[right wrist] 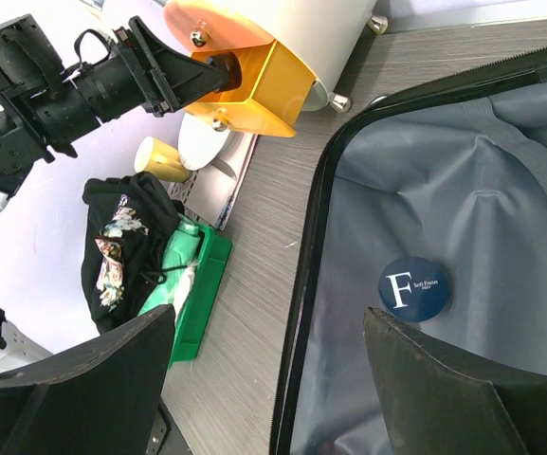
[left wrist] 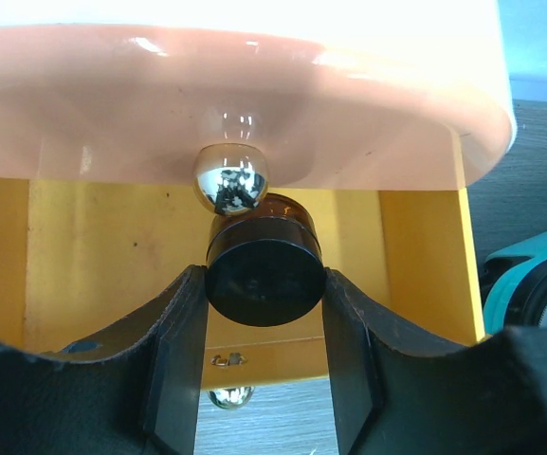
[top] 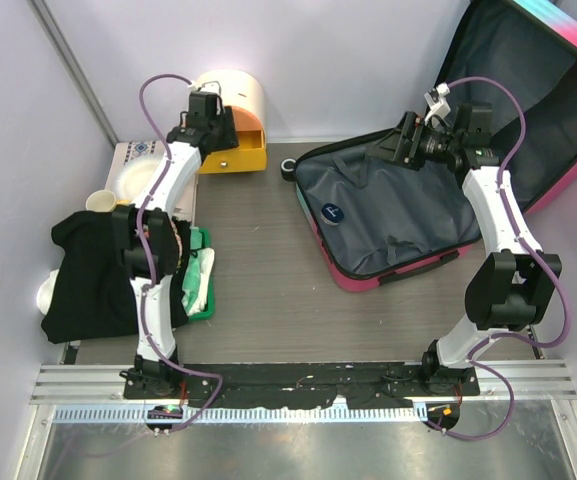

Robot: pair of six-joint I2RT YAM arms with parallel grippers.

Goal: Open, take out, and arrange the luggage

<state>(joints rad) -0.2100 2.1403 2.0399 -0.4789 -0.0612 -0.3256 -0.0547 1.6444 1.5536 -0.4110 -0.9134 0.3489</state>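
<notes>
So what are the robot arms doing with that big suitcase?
The suitcase lies open on the table. The left pincer grips a small dark jar right at the orange drawer of the round box. The right pincer hangs open over the suitcase, holding nothing. A round blue tin lies on the lining below it. Some clothes and a green tray sit at the left.

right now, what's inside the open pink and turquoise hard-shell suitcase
A round dark blue disc with a white F lies on the crumpled grey lining of the pink hard-shell suitcase. Nothing else shows, though the right arm covers part of its far end.
</notes>
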